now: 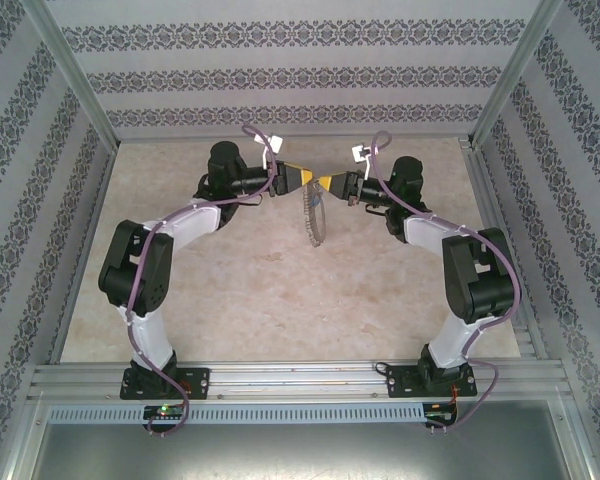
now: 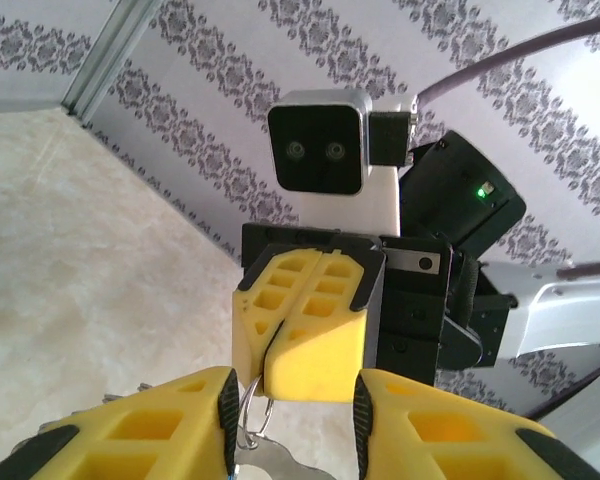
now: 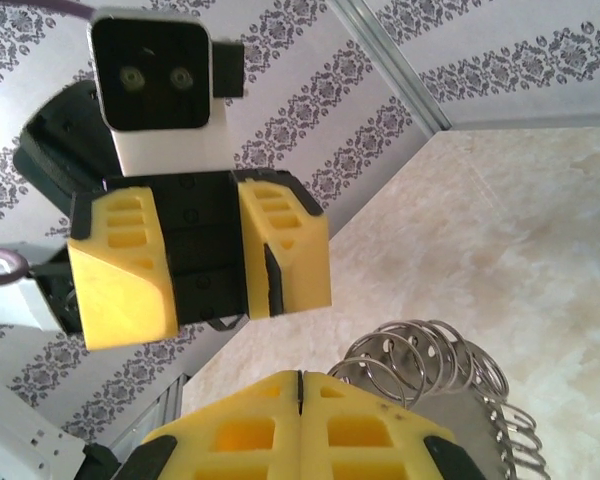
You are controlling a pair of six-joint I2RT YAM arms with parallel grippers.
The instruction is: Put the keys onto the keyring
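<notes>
From the top external camera, both arms reach over the beige counter [image 1: 280, 300] and meet nose to nose at its far side. The left gripper [image 1: 306, 178] and the right gripper [image 1: 324, 182] show as yellow tips, almost touching. The keyring [image 1: 310, 218] hangs below the meeting point as a thin grey loop with a jagged edge, over the far half of the counter. At this size I cannot tell from here how wide the fingers stand.

From the left wrist camera, the left gripper [image 2: 295, 397] has its yellow fingers set apart, one on either side of the right gripper [image 2: 292, 325]. The right gripper points straight at the lens, its fingers pressed together along a narrow seam. One small wire ring of the keyring [image 2: 255, 412] hangs at the lower end of that seam, just beside the left gripper's left-hand pad. A bit of silvery metal [image 2: 272, 462] lies below the ring at the edge of the picture.

From the right wrist camera, the right gripper [image 3: 300, 400] has its fingers squeezed tight. The keyring [image 3: 420, 355] rises just beside them as a fan of silver split rings. The left gripper [image 3: 205, 270] faces the lens, its fingers wide with the black body showing between them, holding nothing.
</notes>
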